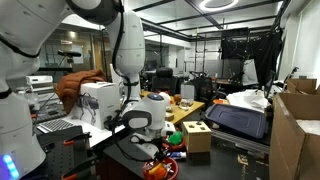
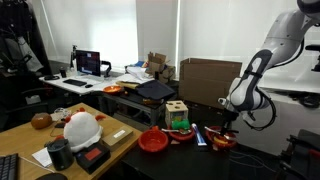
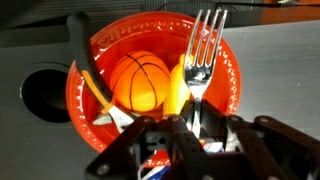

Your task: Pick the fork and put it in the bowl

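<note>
In the wrist view my gripper (image 3: 190, 128) is shut on the handle of the fork (image 3: 204, 50). Its silvery-blue tines point away from me, over the red bowl (image 3: 108, 40). The bowl holds an orange ball (image 3: 143, 82) and a yellow item (image 3: 177, 88). The fork hangs over the bowl's right half; I cannot tell whether it touches anything. In an exterior view my gripper (image 2: 226, 127) hangs just above the same red bowl (image 2: 222, 143) at the table's end. In another exterior view the gripper (image 1: 148, 140) is above the bowl (image 1: 160, 168).
A tan wooden box with holes (image 2: 177, 112) stands close by, with a second red bowl (image 2: 153, 141) in front of it. The black handle of a tool runs across the bowl's left rim. A dark round hole (image 3: 42, 92) lies to the bowl's left.
</note>
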Motion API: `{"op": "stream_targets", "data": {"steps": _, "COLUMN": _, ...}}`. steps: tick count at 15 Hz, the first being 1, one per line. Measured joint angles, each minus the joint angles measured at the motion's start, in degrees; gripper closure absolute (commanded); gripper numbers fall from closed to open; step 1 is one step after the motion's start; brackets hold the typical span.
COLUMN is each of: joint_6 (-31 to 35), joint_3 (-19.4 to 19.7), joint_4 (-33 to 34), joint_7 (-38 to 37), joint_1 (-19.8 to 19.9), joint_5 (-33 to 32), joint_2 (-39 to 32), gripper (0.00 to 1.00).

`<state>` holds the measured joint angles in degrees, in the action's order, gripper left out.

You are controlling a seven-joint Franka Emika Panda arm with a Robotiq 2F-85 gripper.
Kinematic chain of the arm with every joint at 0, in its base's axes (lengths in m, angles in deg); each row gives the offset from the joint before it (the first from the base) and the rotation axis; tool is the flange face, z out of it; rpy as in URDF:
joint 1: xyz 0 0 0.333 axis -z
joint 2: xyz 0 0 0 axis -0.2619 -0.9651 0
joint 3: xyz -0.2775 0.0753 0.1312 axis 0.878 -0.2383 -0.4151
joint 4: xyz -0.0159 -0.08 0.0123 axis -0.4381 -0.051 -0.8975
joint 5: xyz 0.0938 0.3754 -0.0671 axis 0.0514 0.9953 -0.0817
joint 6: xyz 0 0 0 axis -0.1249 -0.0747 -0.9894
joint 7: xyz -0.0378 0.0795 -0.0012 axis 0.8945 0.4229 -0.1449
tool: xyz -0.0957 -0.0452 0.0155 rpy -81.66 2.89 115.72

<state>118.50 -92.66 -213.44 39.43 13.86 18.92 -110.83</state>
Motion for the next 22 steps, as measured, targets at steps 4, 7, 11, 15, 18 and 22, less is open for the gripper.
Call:
{"op": "stream_targets", "data": {"steps": 4, "joint_6": 0.3, "joint_3": 0.0, "joint_4": 0.4, "joint_7": -3.4, "joint_1": 0.4, "joint_5": -4.8, "joint_2": -0.3, "gripper": 0.39}}
{"op": "stream_targets", "data": {"steps": 7, "joint_6": 1.0, "joint_3": 0.1, "joint_4": 0.4, "joint_7": -4.2, "joint_1": 0.5, "joint_5": -7.7, "joint_2": -0.3, "gripper": 0.16}}
{"op": "stream_targets", "data": {"steps": 11, "joint_6": 1.7, "joint_3": 0.0, "joint_4": 0.3, "joint_7": -5.3, "joint_1": 0.6, "joint_5": -10.4, "joint_2": 0.2, "gripper": 0.0}}
{"op": "stream_targets", "data": {"steps": 15, "joint_6": -0.7, "joint_3": -0.5, "joint_4": -1.6, "joint_7": -7.9, "joint_1": 0.0, "joint_5": -10.8, "joint_2": 4.2, "gripper": 0.0}}
{"op": "stream_targets", "data": {"steps": 18, "joint_6": -6.2, "joint_3": -2.8, "joint_4": -4.2, "joint_7": -8.6, "joint_1": -0.3, "joint_5": -10.8, "joint_2": 9.0, "gripper": 0.0}}
{"op": "stream_targets", "data": {"steps": 22, "joint_6": -13.6, "joint_3": -8.0, "joint_4": -7.0, "joint_7": -8.4, "joint_1": -0.6, "joint_5": -8.7, "joint_2": 15.1, "gripper": 0.0}}
